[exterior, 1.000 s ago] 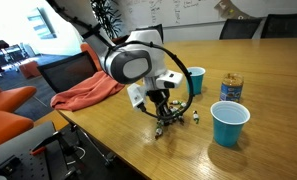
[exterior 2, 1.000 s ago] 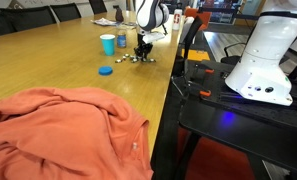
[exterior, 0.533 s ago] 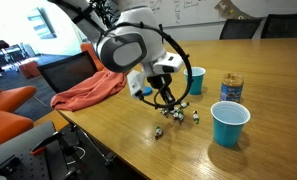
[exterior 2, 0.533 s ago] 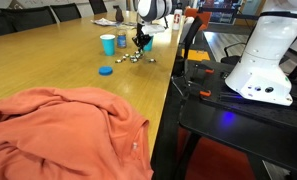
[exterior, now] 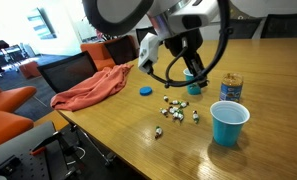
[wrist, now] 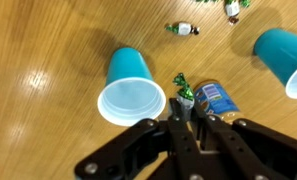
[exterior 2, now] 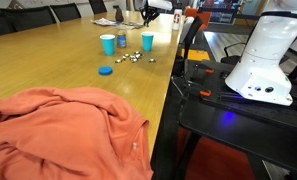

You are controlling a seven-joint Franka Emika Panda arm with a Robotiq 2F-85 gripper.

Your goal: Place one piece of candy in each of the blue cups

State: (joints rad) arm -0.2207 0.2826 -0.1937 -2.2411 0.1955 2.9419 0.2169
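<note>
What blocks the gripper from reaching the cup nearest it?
Likely nothing, so yes. In the wrist view the gripper, apparently gripping a candy, hangs high beside the upright cup's open mouth; the jar is on the other side.

2 blue cups [wrist: 133,88], second cup [wrist: 283,55] at the wrist view's right edge. 1 jar [wrist: 214,97]. 1 blue disc [exterior: 145,89]. 1 orange cloth [exterior: 93,87]. 1 candy [wrist: 184,90] pinched in the hand [wrist: 184,108]. Loose candies [exterior: 178,110] on the table [exterior: 138,130]: several, too small for an exact count.
</note>
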